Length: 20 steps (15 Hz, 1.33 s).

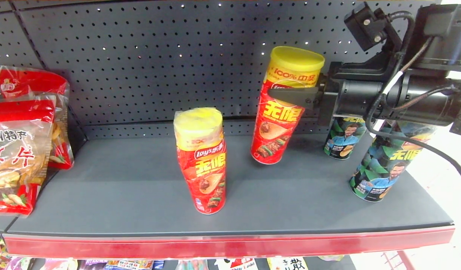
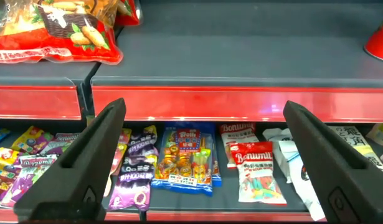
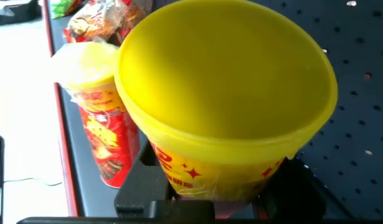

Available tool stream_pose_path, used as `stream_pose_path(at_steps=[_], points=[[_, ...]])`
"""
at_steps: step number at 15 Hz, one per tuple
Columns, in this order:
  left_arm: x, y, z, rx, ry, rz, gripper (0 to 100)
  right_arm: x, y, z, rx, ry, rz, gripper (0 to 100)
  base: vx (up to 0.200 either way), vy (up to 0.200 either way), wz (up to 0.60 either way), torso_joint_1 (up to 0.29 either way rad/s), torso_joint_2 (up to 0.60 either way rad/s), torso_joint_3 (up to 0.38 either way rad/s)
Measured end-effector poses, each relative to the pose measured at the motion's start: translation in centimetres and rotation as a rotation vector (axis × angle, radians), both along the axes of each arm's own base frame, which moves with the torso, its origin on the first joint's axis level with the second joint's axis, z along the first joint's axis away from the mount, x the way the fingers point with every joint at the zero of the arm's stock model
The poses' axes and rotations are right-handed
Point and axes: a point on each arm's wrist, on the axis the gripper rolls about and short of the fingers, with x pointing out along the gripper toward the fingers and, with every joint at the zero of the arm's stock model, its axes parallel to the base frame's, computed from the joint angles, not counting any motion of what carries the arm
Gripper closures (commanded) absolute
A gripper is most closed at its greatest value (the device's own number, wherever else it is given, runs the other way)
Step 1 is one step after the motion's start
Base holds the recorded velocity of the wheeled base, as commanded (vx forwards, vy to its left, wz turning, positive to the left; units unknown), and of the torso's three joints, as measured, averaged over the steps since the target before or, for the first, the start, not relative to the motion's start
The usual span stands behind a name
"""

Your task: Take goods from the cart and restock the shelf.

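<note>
A red chip can with a yellow lid (image 1: 281, 108) hangs tilted just above the grey shelf (image 1: 140, 187), near the pegboard back. My right gripper (image 1: 296, 95) is shut on its upper part; up close the yellow lid (image 3: 225, 81) sits above the fingers. A second red can in clear wrap (image 1: 202, 159) stands upright in the middle of the shelf, also in the right wrist view (image 3: 101, 124). My left gripper (image 2: 203, 162) is open with nothing between its fingers, in front of the red shelf edge (image 2: 241, 102) and below shelf level.
Two dark green chip cans (image 1: 388, 165) (image 1: 343, 137) stand at the shelf's right end under my right arm. Red snack bags (image 1: 22, 142) lean at the left end. The lower shelf holds several candy packets (image 2: 185, 158). Bare shelf lies between the bags and the wrapped can.
</note>
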Motion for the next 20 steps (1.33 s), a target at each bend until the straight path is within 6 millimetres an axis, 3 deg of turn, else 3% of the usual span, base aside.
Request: stream_pose_path(at_steps=[4,9,20], points=[[0.0,0.0,0.0,0.0,0.0,0.0,0,1.2,1.4,0.0,0.002,-0.003,0.018,100,0.0,0.0,0.0,0.0,0.0,0.0],[0.0,0.0,0.0,0.0,0.0,0.0,0,3.5,5.3,0.7,0.029,-0.042,0.054,100,0.0,0.0,0.0,0.0,0.0,0.0],[0.0,0.0,0.0,0.0,0.001,0.0,0,7.3,9.9,-2.9,0.006,-0.002,0.104,100,0.0,0.0,0.0,0.0,0.0,0.0]])
